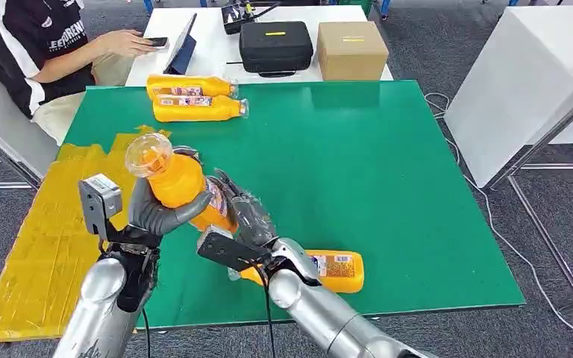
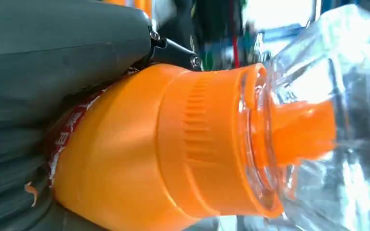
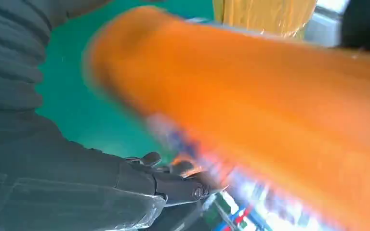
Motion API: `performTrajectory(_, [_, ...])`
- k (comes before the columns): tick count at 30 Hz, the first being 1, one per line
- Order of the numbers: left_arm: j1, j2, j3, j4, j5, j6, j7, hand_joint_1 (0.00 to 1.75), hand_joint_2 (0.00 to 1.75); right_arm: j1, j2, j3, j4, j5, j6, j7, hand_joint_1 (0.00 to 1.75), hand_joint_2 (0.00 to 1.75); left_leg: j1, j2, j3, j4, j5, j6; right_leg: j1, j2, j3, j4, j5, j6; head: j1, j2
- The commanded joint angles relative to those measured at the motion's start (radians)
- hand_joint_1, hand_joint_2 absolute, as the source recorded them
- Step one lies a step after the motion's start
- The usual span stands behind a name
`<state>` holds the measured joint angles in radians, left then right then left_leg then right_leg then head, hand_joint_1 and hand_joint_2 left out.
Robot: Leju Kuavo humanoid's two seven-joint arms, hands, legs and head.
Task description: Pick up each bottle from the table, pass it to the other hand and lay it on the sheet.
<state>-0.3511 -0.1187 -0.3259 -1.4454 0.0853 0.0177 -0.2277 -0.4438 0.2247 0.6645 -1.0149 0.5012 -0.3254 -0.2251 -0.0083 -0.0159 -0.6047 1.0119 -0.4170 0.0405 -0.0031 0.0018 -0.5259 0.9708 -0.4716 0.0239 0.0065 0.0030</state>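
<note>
An orange bottle (image 1: 179,181) with a clear cap (image 1: 148,154) is held above the green table (image 1: 358,164), cap tilted up towards me. My left hand (image 1: 157,212) grips it around the shoulder; up close the bottle (image 2: 173,149) shows beside the grey thumb (image 2: 62,48). My right hand (image 1: 245,212) lies along the bottle's lower end with fingers stretched out, not wrapped round it. In the right wrist view the bottle (image 3: 270,110) is a blur above the fingers (image 3: 178,180). The yellow sheet (image 1: 45,231) lies at the table's left.
Two more orange bottles (image 1: 191,87) (image 1: 198,109) lie at the far left of the table, a third (image 1: 337,271) near the front edge by my right arm. A seated person (image 1: 45,45) is at the far left. A black case (image 1: 274,46) and cardboard box (image 1: 351,49) stand behind.
</note>
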Motion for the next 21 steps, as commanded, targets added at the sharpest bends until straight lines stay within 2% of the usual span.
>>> performTrajectory(1, [-0.028, 0.077, 0.186, -0.02, -0.353, 0.25, -0.038, 1.75, 1.75, 0.044, -0.17, -0.078, -0.296, 0.131, 0.006, 0.074, 0.0, 0.0, 0.001, 0.0, 0.002, 0.0, -0.001, -0.002, 0.001, -0.001, 0.002, -0.001, 0.0, 0.0, 0.0, 0.0])
performTrajectory(5, [0.039, 0.112, 0.333, -0.02, -0.465, 0.318, -0.102, 1.75, 1.75, 0.104, -0.244, -0.158, -0.395, 0.175, 0.009, 0.084, 0.0, 0.0, 0.0, 0.002, 0.003, -0.001, -0.001, -0.002, 0.0, 0.001, 0.003, -0.001, 0.0, 0.0, 0.0, 0.0])
performTrajectory(7, [0.056, 0.119, 0.348, 0.009, -0.564, 0.364, -0.141, 1.75, 1.75, 0.149, -0.269, -0.19, -0.423, 0.197, -0.017, 0.064, 0.0, 0.0, 0.0, 0.001, 0.005, -0.003, -0.001, -0.002, 0.0, 0.0, 0.005, -0.003, 0.0, 0.0, 0.0, 0.0])
performTrajectory(11, [0.027, 0.142, 0.304, 0.085, -0.703, 0.389, -0.128, 1.75, 1.75, 0.17, -0.271, -0.217, -0.45, 0.201, -0.037, 0.054, 0.0, 0.0, 0.001, -0.002, 0.006, -0.003, -0.001, -0.003, 0.001, -0.004, 0.008, -0.004, -0.002, 0.0, 0.0, 0.0])
performTrajectory(12, [0.003, 0.153, 0.271, 0.129, -0.826, 0.424, -0.101, 1.75, 1.75, 0.166, -0.266, -0.219, -0.445, 0.201, -0.035, 0.057, 0.0, 0.0, 0.0, -0.002, 0.004, -0.002, -0.001, -0.003, 0.0, -0.003, 0.005, -0.003, -0.002, 0.0, 0.0, 0.0])
performTrajectory(15, [-0.072, 0.176, 0.176, 0.275, -1.01, 0.403, -0.071, 1.75, 1.75, 0.154, -0.254, -0.217, -0.418, 0.201, -0.026, 0.063, 0.0, 0.0, 0.001, -0.002, 0.004, -0.002, 0.0, -0.003, 0.0, -0.003, 0.005, -0.002, -0.001, -0.001, 0.0, 0.0])
performTrajectory(19, [-0.082, 0.168, 0.172, 0.299, -1.018, 0.415, -0.07, 1.75, 1.75, 0.152, -0.252, -0.216, -0.414, 0.202, -0.026, 0.063, 0.0, 0.0, 0.0, -0.003, 0.002, -0.001, 0.001, -0.002, 0.0, -0.004, 0.002, -0.001, -0.001, -0.001, 0.0, 0.0])
performTrajectory(21, [-0.111, 0.177, 0.128, 0.367, -1.074, 0.361, -0.049, 1.75, 1.75, 0.148, -0.249, -0.213, -0.409, 0.193, -0.021, 0.06, 0.0, 0.0, 0.001, -0.001, 0.003, -0.001, 0.0, -0.003, 0.001, -0.002, 0.004, -0.003, 0.0, -0.001, 0.0, 0.0])
